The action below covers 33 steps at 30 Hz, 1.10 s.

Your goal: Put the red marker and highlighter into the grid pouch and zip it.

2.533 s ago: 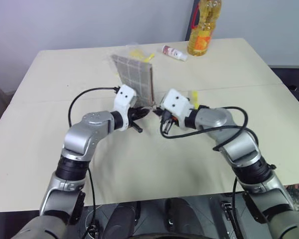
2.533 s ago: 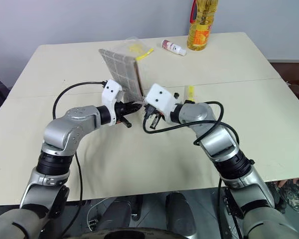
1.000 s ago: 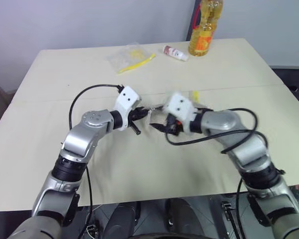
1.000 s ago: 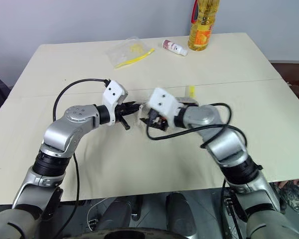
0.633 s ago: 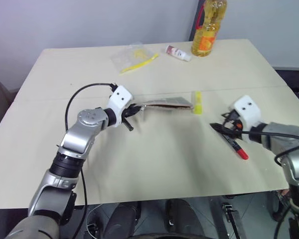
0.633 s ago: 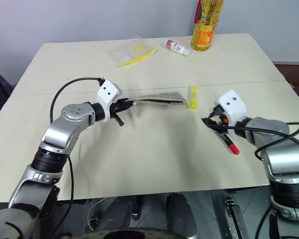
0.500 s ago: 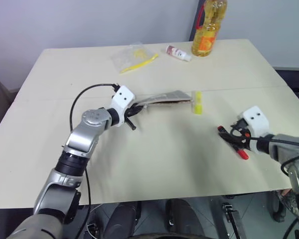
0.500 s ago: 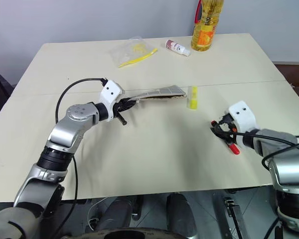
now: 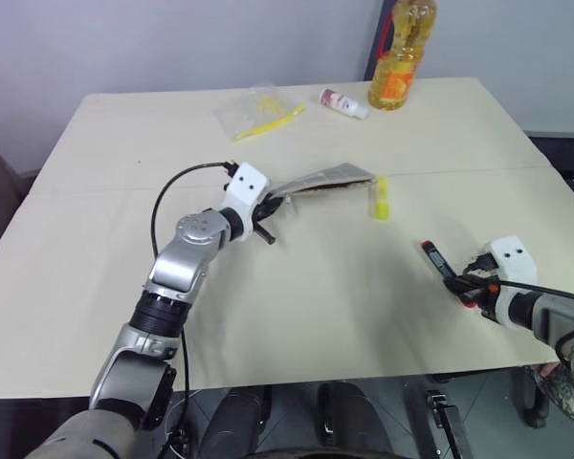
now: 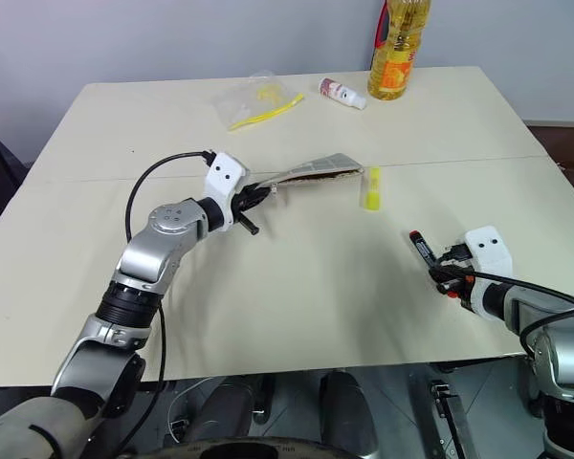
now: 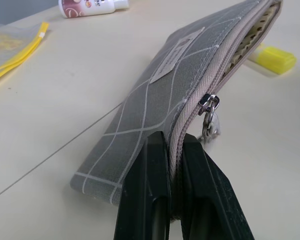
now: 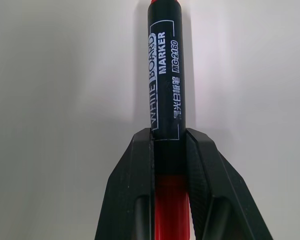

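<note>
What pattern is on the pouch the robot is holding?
The grid pouch is grey with thin white lines crossing into squares. The left wrist view shows it best.

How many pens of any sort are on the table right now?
2. The red marker lies near the table's front right edge, between the right claw's fingers. The highlighter lies mid-table beside the grid pouch's open end. Any inside the pouch would be hidden.

The red end of the red marker (image 12: 166,85) is cut off at twelve o'clock in the right wrist view, and its lower barrel is visible between the fingers (image 12: 132,200). The interior of the grid pouch (image 11: 190,85) is barely seen through its open zip. The label's print cannot be read.
</note>
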Motion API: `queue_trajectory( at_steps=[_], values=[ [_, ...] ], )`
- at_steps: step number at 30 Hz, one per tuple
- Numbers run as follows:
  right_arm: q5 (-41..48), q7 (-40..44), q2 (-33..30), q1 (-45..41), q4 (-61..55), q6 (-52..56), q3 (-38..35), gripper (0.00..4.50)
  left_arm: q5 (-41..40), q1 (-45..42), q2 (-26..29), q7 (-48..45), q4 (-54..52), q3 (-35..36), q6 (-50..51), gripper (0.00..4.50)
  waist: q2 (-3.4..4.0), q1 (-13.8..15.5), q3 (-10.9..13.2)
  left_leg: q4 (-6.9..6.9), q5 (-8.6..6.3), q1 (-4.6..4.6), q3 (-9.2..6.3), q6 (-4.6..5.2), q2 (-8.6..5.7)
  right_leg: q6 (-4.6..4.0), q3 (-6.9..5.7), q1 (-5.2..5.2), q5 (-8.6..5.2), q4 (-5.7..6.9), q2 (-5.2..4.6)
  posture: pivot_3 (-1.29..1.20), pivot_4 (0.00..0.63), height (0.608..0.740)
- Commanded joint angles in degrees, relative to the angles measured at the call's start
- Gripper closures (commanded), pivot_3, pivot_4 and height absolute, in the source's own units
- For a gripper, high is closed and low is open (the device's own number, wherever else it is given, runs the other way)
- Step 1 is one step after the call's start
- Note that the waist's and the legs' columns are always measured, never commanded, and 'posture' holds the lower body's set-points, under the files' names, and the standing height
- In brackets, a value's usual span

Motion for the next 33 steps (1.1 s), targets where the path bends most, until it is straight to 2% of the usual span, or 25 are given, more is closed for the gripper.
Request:
queue_trajectory(
  at_steps=[1, 4, 11, 19, 29, 33],
  values=[
    [-0.6, 2.7, -4.4, -1.1, -5.4, -7.4, 1.0, 4.20, -0.4, -0.9, 0.4, -0.8, -1.2, 1.4, -0.2, 4.50, 0.00, 0.0, 0.0, 0.03, -0.01, -0.01, 0.01, 0.02, 0.00, 0.01, 0.00, 0.00, 0.00, 0.00, 0.00, 0.00, 0.150, 0.740],
    [-2.0, 5.4, -8.7, -3.5, -8.9, -14.6, 3.8, 4.20, -0.5, -1.0, 1.1, -2.3, -1.4, 0.9, 0.0, 4.50, 0.00, -0.1, 0.0, 0.05, -0.03, -0.02, 0.03, 0.03, 0.01, 0.04, 0.00, 0.00, -0.02, -0.02, 0.00, 0.00, 0.150, 0.740],
    [-6.7, 5.1, -13.2, -11.4, -9.3, -20.8, 12.3, 4.20, -0.7, -0.6, 2.2, -5.8, -3.9, -0.1, 0.9, 4.50, -0.06, 0.1, 0.0, 0.08, -0.07, -0.06, 0.00, 0.09, 0.00, 0.04, -0.03, 0.08, -0.04, -0.18, -0.02, 0.00, 0.150, 0.740],
    [-11.2, 4.0, -11.5, -18.0, -6.2, -22.8, 20.5, 4.20, -1.1, 0.2, 2.8, -8.1, -7.8, -0.6, 2.9, 4.50, -0.07, 0.0, 0.0, 0.13, -0.11, -0.19, 0.01, 0.15, -0.02, 0.04, -0.02, -0.02, -0.03, -0.23, -0.06, 0.00, 0.150, 0.740],
    [-14.7, 4.8, -11.8, -20.5, -4.3, -24.0, 23.9, 4.20, -1.9, 2.2, 4.4, -10.5, -12.2, -0.9, 4.3, 4.50, -0.07, 0.0, 0.0, 0.13, -0.11, -0.23, 0.01, 0.15, -0.02, 0.04, -0.01, -0.07, -0.03, -0.23, -0.05, 0.00, 0.150, 0.740],
    [-18.2, 6.2, -14.4, -20.4, -4.4, -26.5, 25.9, 4.20, -1.3, 2.9, 6.1, -12.1, -13.2, -1.9, 3.6, 4.50, -0.06, 0.0, 0.0, 0.13, -0.11, -0.23, 0.01, 0.15, -0.02, 0.04, -0.01, -0.07, -0.03, -0.23, -0.05, 0.00, 0.150, 0.740]
  ],
)
